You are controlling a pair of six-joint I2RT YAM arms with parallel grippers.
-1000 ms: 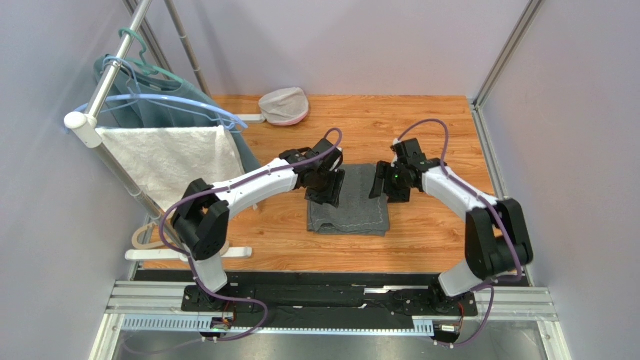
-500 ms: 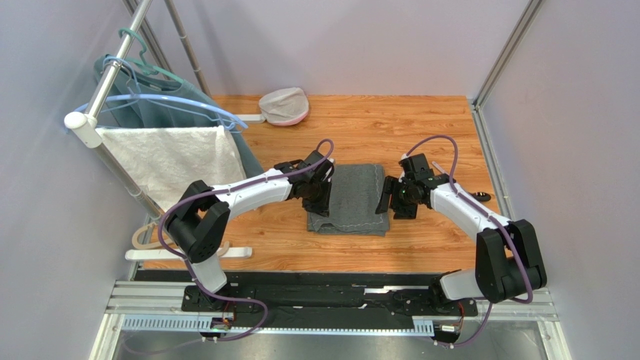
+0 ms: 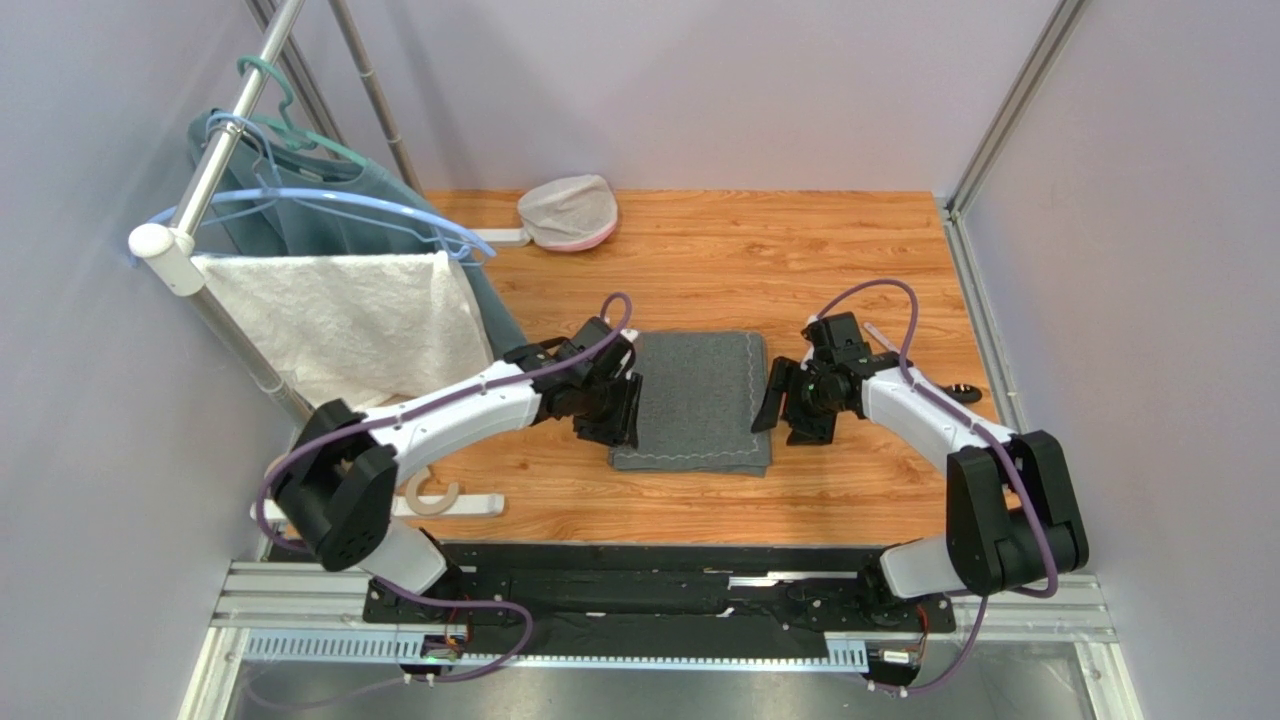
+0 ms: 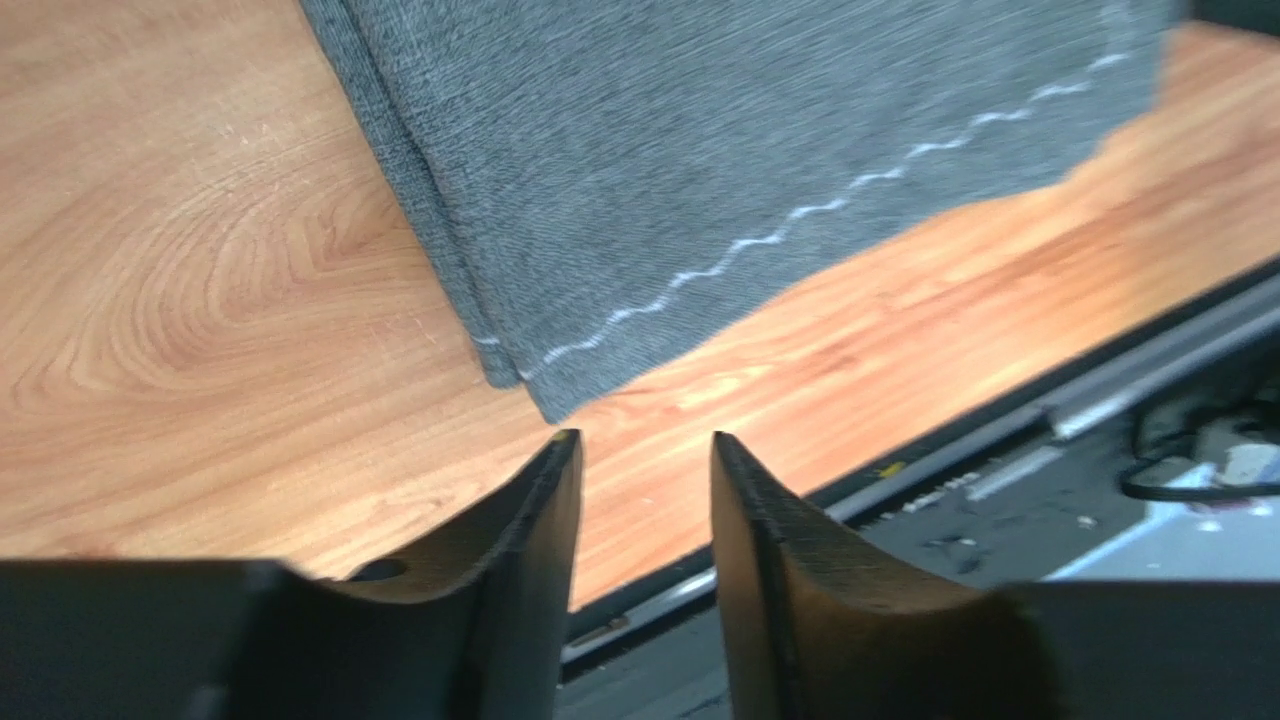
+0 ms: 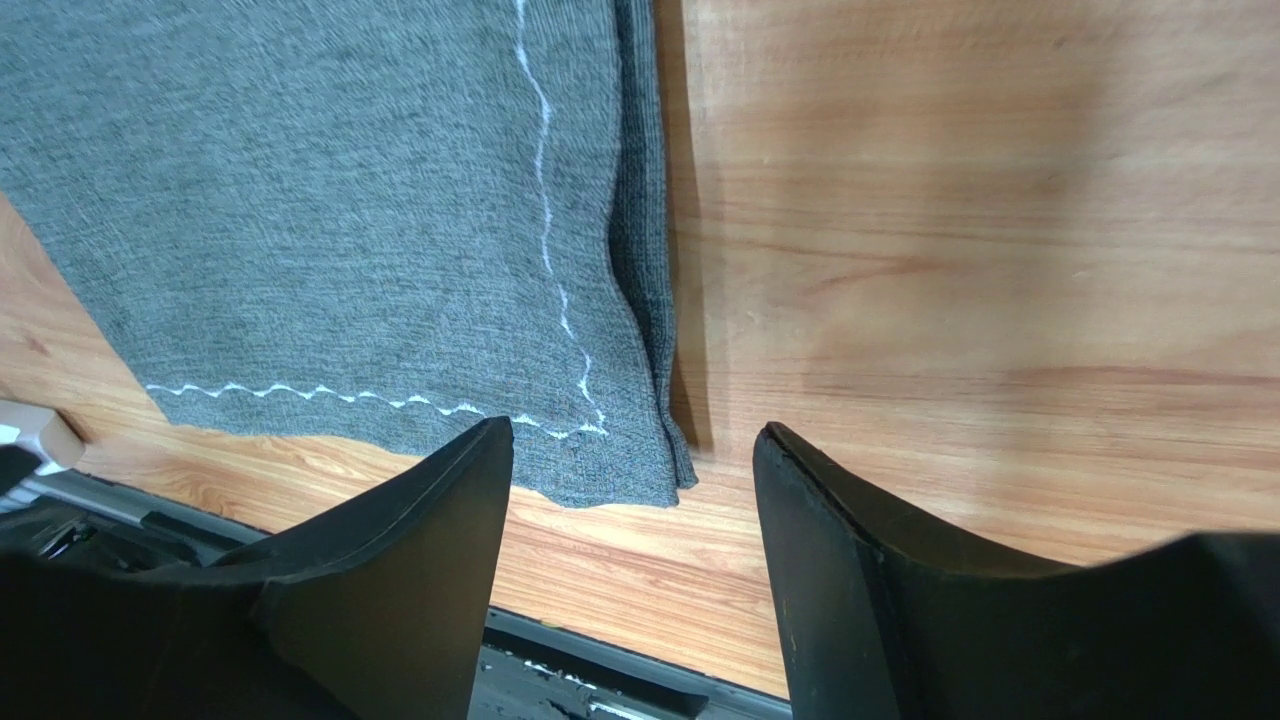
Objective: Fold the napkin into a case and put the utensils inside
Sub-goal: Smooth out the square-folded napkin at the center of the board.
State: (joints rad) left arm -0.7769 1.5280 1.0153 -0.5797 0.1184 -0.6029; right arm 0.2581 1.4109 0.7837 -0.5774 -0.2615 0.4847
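The left gripper sits at the near-left corner of the napkin, its jaws parted by only a narrow gap and holding nothing; in the left wrist view the gripper has that corner of the napkin just ahead of its tips, though whether cloth and finger touch cannot be told; the right gripper stands just beside the napkin's right edge, jaws spread wide and empty; in the right wrist view the gripper frames the near-right corner of the napkin between its two fingers, with bare wood showing to the right of the cloth; the napkin lies flat as a dark grey folded rectangle in the middle of the table, between the two grippers; stacked layers show along its left and right edges, and a pale wavy stitched line runs near its near edge and up its right side; a small dark object rests on the wood just right of the right forearm, too small to identify; at the far edge of the table sits a pale rounded item; on the left, a white towel hangs from a rack, with a teal garment behind it on hangers.
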